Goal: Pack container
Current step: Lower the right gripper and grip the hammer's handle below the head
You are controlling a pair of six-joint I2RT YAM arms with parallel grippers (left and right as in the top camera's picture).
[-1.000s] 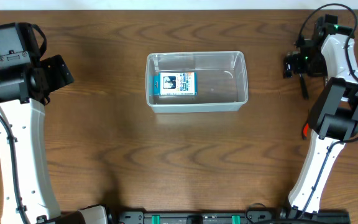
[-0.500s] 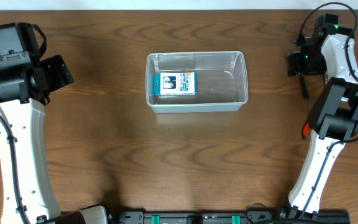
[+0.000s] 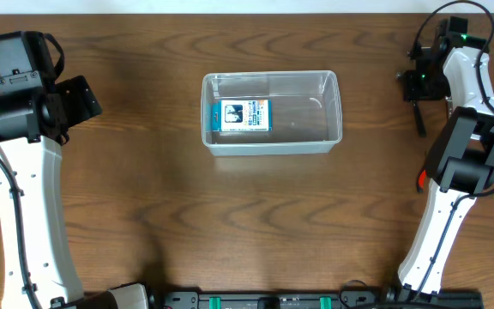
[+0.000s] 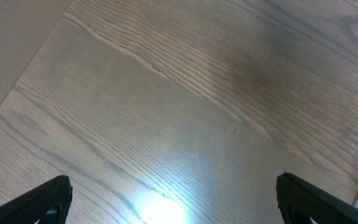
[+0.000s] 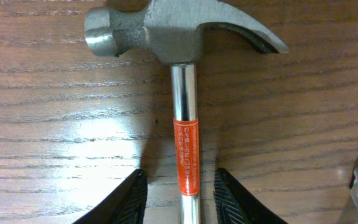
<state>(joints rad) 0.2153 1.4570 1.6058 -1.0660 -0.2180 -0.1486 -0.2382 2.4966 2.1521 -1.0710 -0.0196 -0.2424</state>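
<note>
Since the right gripper (image 5: 182, 182) is set astride the steel shaft of a hammer (image 5: 184, 93), jaws apart w/ a sliver of wood showing each side, the step in hand is judged to be the grasp; nothing is clamped yet. The hammer lies flat at the table's (image 3: 144, 189) far right, well apart from the container (image 3: 270, 75), which sits at table centre w/ a small printed box (image 3: 239, 115) at its left end. The left gripper (image 4: 173, 185) is held wide apart over bare wood, nothing betw. its fingers. Next, as judged: jaws to be shut squarely on the shaft; tipping is to be expected, the tool being head-heavy; then a carry over the rim & a set-down beside the box.
</note>
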